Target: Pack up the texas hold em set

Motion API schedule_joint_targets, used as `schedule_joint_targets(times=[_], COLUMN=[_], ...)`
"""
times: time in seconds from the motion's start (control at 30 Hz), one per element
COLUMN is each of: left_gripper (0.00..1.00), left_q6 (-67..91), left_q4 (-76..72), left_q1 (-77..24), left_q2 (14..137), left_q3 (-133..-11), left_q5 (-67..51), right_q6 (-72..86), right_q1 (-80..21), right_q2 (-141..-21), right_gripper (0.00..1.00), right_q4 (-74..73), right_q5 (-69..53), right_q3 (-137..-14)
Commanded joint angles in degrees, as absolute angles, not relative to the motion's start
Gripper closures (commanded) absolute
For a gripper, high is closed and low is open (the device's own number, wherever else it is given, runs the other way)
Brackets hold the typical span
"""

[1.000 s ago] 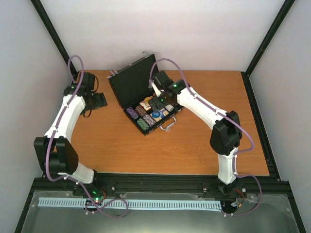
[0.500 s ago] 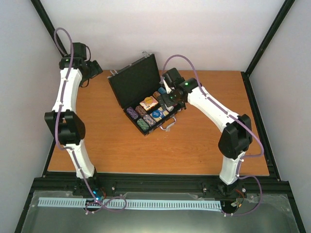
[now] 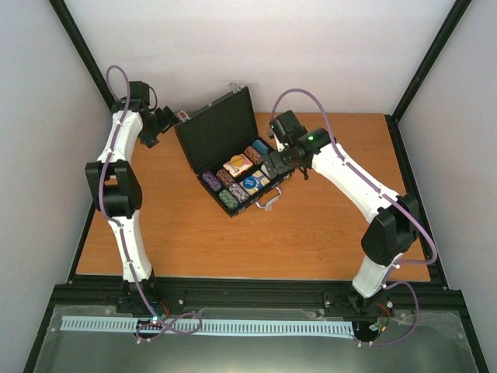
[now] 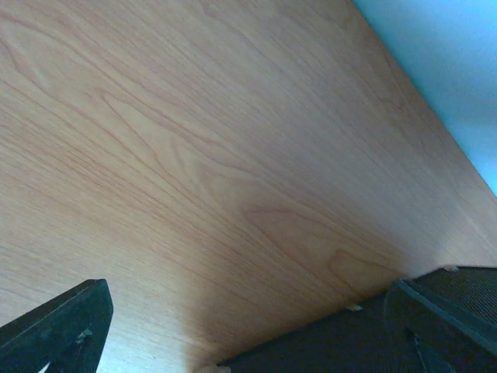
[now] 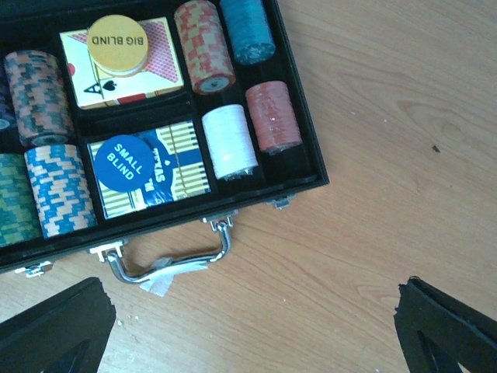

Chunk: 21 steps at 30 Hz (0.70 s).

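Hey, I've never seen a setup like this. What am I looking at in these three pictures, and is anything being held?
These are two white robot arms bolted to the near edge of a wooden table. The wide picture comes from a fixed camera above and behind them. The other two come from a camera on each wrist, so the dark shapes in their bottom corners are that arm's own fingers. On the table lies an open black case packed with poker chips and two card decks. The left end effector is beside the raised lid; the right end effector hangs near the case's handle. Both are open and hold nothing.
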<state>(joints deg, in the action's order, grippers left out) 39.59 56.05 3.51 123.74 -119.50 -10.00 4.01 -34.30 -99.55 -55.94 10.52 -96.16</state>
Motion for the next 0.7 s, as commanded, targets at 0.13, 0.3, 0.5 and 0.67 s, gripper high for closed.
schedule_joint_targets(times=[0.13,0.3,0.5,0.67], left_gripper=[0.01,0.01,0.01,0.01], left_q6=[41.1,40.9,40.9,39.0], left_q4=[50.1,49.0,48.0,49.3], left_q1=[1.1,-3.8,-7.6,-7.6], left_q2=[116.0,111.2,105.2,102.6], left_q3=[-109.8,-102.6,-94.2,-92.5], left_q5=[-22.7,-23.8,-24.2,-23.2], right_q6=[6.3,7.4,10.0,10.4], right_q1=[-33.7,-33.7,-33.3,-33.2], right_q2=[-95.2,-93.0,-88.7,-86.1], right_gripper=[0.00,0.00,0.00,0.00], right_q4=[-55.7,-55.0,-54.4,-54.9], right_q5=[11.4,12.9,15.0,14.0], right_q3=[-91.2,-88.8,-88.8,-90.2])
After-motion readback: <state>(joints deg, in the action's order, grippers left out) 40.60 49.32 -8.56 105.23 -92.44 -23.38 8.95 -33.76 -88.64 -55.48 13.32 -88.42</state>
